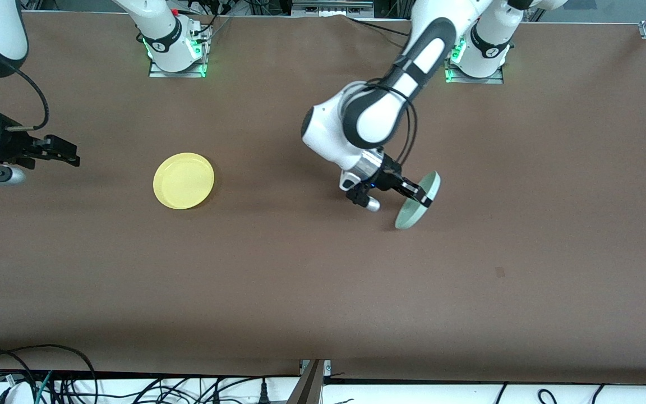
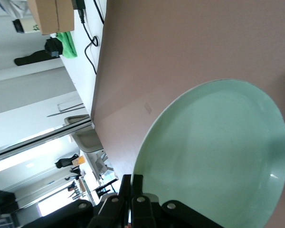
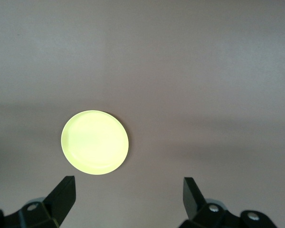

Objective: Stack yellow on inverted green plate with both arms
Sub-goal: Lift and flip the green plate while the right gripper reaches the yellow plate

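Green plate point(image 1: 419, 201) stands nearly on edge over the brown worktop point(image 1: 323, 280) in the front view, at about three o'clock from the yellow plate point(image 1: 184, 180) and well apart from it; the left pincer point(image 1: 419, 194) is clamped on its rim, and this steep tilt reads as the middle of a flip, since the task wants it upside down first. Whether its lower edge touches the worktop I cannot tell. The yellow plate lies flat, rim up, toward the right arm's end, while the right pincer point(image 1: 59, 150) waits in the air at its nine o'clock. In the left wrist view the plate's hollow face point(image 2: 218, 156) fills the lower right of the frame, with the fingers point(image 2: 133, 187) closed tight on its rim. In the right wrist view the pincer point(image 3: 128, 190) is spread wide and empty high above the worktop, not yet over the yellow plate point(image 3: 95, 142).
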`<state>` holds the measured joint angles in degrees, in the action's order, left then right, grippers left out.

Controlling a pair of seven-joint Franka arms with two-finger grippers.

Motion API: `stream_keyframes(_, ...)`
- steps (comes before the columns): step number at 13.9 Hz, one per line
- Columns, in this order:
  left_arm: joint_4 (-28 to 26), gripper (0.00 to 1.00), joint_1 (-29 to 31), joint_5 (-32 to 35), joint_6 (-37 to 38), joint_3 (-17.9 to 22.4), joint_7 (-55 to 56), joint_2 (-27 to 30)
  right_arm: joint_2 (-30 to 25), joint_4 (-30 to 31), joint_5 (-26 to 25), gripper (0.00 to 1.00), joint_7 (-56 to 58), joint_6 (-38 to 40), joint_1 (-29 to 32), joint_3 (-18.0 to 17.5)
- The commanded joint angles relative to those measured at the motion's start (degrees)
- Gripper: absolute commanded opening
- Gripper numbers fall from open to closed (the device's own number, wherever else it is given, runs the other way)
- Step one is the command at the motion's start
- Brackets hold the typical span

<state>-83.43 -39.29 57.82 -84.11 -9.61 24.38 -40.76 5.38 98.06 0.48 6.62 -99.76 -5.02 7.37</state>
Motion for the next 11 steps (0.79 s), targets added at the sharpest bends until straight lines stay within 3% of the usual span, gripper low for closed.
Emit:
stream_keyframes(1, 2.2, 0.00, -5.3, 4.6, 3.2, 2.6, 6.4, -5.5, -1.2, 2.8, 1.0, 1.00, -0.8, -2.4, -0.3, 0.1)
stream_keyframes(6, 2.7, 0.00, -8.3, 4.3, 5.1, 2.7, 12.8, -8.4, 0.1, 14.1, 1.0, 1.00, -0.8, -18.2, -0.3, 0.1)
stream_keyframes(8, 2.7, 0.00, -9.3, 3.9, 4.7, 2.2, 16.5, -9.9, 3.7, 14.9, 1.0, 1.00, -0.7, -19.8, -0.3, 0.0)
stream_keyframes(9, 3.4, 0.36, -9.4, 3.6, 3.6, 2.0, 16.7, -10.2, 5.8, 14.9, 1.0, 1.00, -0.7, -19.8, -0.3, -0.1)
stream_keyframes(10, 4.6, 0.99, -9.4, 1.7, 2.9, 1.8, 17.0, -10.3, 7.4, 14.9, 1.0, 1.00, -0.7, -19.9, -0.3, -0.1)
stream_keyframes(11, 6.9, 1.00, -9.3, -2.2, 1.1, 1.8, 16.8, -10.1, 8.9, 14.9, 1.0, 1.00, -0.6, -19.8, -0.3, -0.1)
